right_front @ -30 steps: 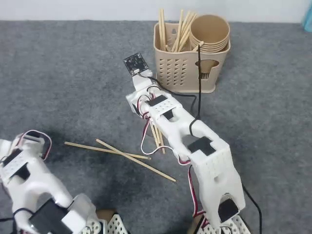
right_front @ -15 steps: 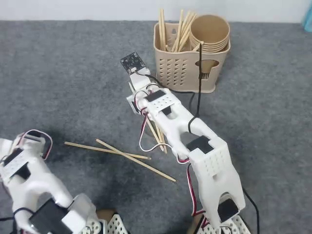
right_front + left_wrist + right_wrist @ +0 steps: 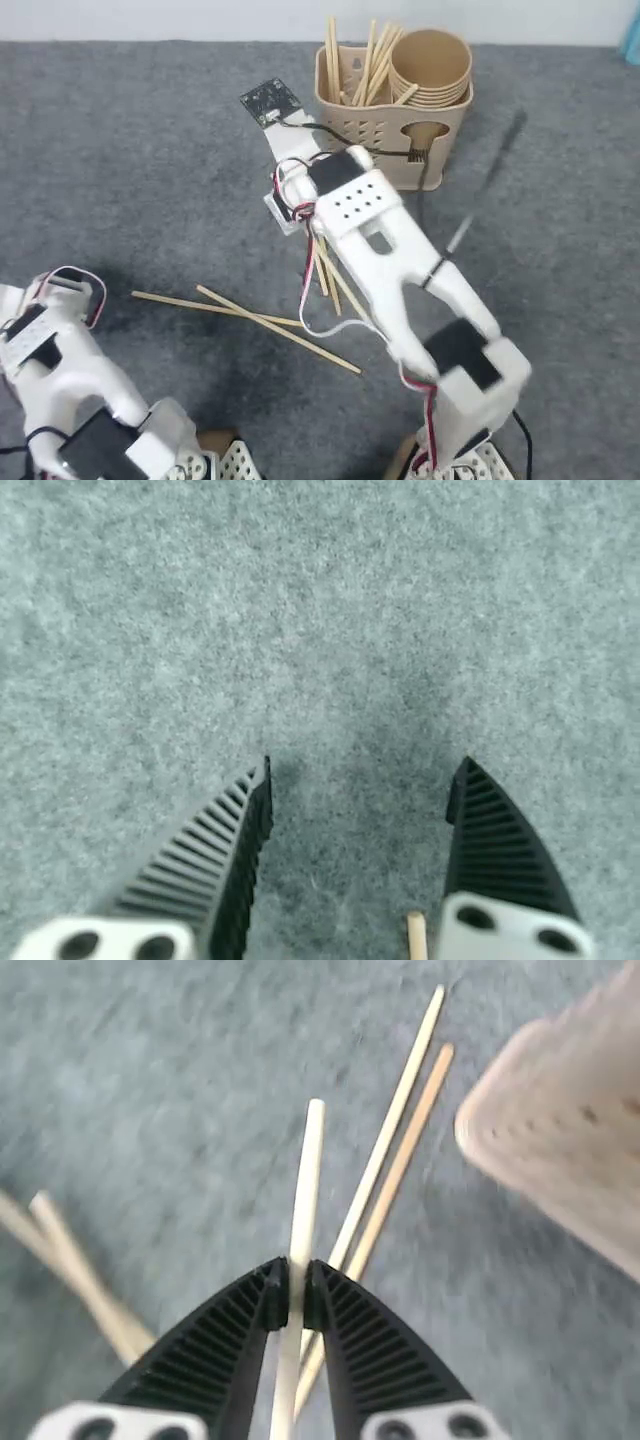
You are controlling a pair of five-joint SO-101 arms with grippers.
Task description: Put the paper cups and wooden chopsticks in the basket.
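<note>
My right gripper (image 3: 291,1268) is shut on a wooden chopstick (image 3: 306,1170) that points out past its tips, above the carpet. Two more chopsticks (image 3: 392,1165) lie side by side just beyond, near the basket's corner (image 3: 560,1150). From above, the beige basket (image 3: 372,140) stands at the back and holds a stack of paper cups (image 3: 431,62) and several upright chopsticks (image 3: 360,60). The right arm (image 3: 360,215) stretches toward it. Two crossed chopsticks (image 3: 250,317) lie on the carpet to the left. My left gripper (image 3: 360,780) is open over bare carpet, a chopstick end (image 3: 416,935) beside one finger.
Grey carpet (image 3: 150,180) covers the whole work area. The left arm (image 3: 60,370) sits folded at the front left. A black cable (image 3: 415,165) hangs from the right arm in front of the basket. More chopsticks (image 3: 335,285) lie partly under the right arm.
The right arm has risen and its wrist has shifted toward the basket's left front corner. The left arm and the crossed chopsticks have not moved.
</note>
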